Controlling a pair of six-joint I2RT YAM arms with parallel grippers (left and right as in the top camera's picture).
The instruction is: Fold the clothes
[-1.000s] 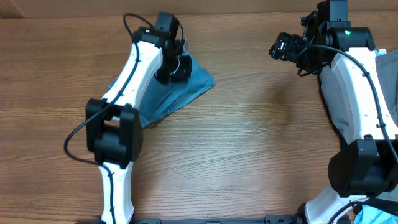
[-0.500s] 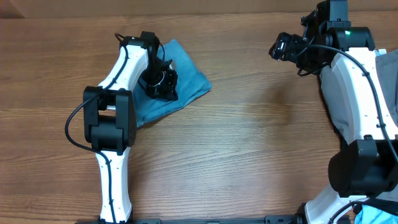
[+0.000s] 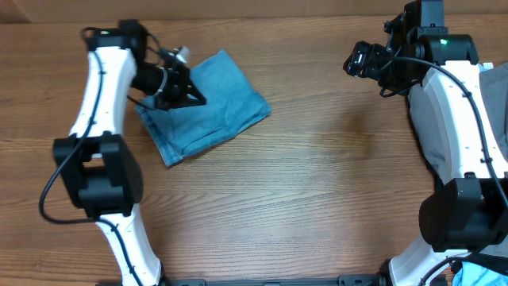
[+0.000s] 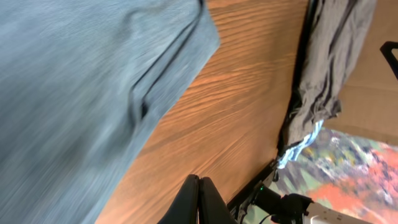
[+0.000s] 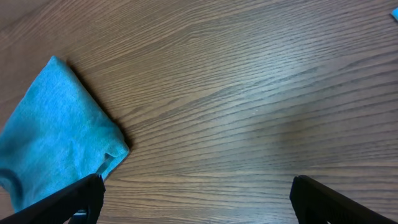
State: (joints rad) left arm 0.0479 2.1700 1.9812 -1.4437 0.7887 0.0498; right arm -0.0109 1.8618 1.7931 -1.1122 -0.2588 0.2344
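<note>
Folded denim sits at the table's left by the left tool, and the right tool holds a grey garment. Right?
Not quite: the right tool is open and holds nothing, per the right wrist view. The folded denim does sit left, by the left tool.

Folded light-blue jeans [image 3: 226,107] lie on the wooden table [image 3: 317,183], left of centre, with the corners turned like a diamond. The left arm [image 3: 99,103] comes up from the near edge, bends at the far left and reaches rightward. The left gripper [image 3: 198,99] sits over the left part of the jeans, its fingers drawn together to a point; from above it is unclear whether it touches the cloth. The right gripper [image 3: 355,61] hangs over bare wood, well apart from the jeans. Grey trousers [image 3: 423,119] lie under the right arm [image 3: 464,119]. A scrap of bright-blue garment [image 3: 468,274] shows at the near right corner.
</note>
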